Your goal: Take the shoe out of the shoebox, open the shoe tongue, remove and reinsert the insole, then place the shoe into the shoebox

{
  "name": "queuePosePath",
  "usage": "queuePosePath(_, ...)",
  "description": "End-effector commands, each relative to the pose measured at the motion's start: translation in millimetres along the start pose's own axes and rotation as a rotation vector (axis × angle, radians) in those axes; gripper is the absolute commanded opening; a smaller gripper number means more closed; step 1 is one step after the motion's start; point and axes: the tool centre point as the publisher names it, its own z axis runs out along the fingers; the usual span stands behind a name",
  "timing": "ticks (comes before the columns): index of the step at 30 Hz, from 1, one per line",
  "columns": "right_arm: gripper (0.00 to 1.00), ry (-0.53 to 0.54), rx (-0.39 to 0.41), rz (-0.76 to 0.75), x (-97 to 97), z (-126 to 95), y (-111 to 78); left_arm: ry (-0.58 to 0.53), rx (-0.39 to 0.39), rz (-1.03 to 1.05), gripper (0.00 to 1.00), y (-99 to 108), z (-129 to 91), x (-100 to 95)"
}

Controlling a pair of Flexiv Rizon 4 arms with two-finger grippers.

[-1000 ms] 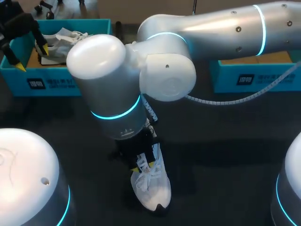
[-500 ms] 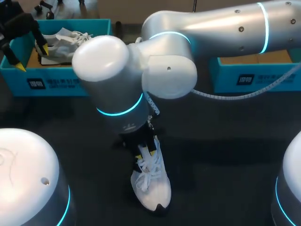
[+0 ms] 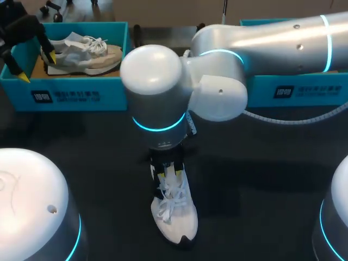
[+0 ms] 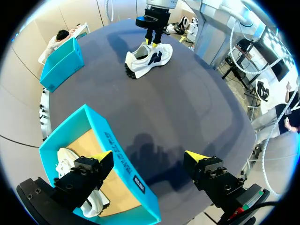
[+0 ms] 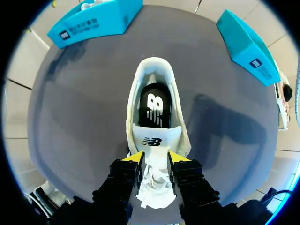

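Tabletop (image 3: 261, 179), dark and wide, bears two blue shoeboxes at its far edge and one white shoe (image 3: 176, 215) near the middle. The right arm (image 3: 261, 43) comes in from its side and reaches past the middle, down onto this shoe.

The left shoebox (image 3: 70, 95) is open and holds a second shoe (image 3: 87, 51), grey and beige, lying on its side on the cardboard bottom. The right shoebox (image 3: 293, 89) is partly hidden behind the arm, and I cannot tell what is in it.

The white shoe stands upright on its sole, well apart from both boxes, so the taking out is done. I judge that the step in hand is the opening of the shoe tongue (image 5: 151, 140). The right gripper (image 5: 155, 157) is clenched on it: the two yellow tips press from both sides on the laced part just under the tongue's lip. Beyond the tongue the black insole (image 5: 153, 110) lies flat inside the shoe, not lifted.

The next move, I think, calls for drawing the tongue toward the toe, gently, because the shoe is light and nothing holds it down. Then a finger must get under the insole's heel end.

The left gripper (image 4: 149, 155) hangs released and holds nothing. One finger is above the inside of the left shoebox, the other outside its wall.
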Motion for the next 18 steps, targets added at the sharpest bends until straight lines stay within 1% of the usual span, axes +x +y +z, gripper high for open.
queuePosePath(1, 0.30, -0.028, -0.014, -0.006, -2.2, -21.5, -4.1, 0.002, -0.002, 0.000, 1.00, 0.4, -0.5, 0.0)
queuePosePath(3, 0.31, -0.039, -0.013, -0.026, 0.0, -25.5, -3.3, 0.002, -0.002, 0.000, 1.00, 0.4, -0.5, 0.0)
queuePosePath(5, 0.31, -0.040, -0.011, -0.053, 3.1, -25.1, -0.4, 0.002, -0.002, 0.000, 1.00, 0.4, -0.5, 0.0)
queuePosePath(10, 0.31, -0.015, 0.001, -0.101, 5.0, -11.1, 11.9, 0.002, -0.002, 0.000, 1.00, 0.4, -0.5, 0.0)
queuePosePath(16, 0.30, 0.025, -0.024, -0.126, -0.6, 2.5, 20.8, 0.002, -0.002, 0.000, 1.00, 0.4, -0.5, 0.0)
queuePosePath(18, 0.30, 0.057, -0.032, -0.141, -3.8, 9.0, 23.2, 0.002, -0.002, 0.000, 1.00, 0.4, -0.5, 0.0)
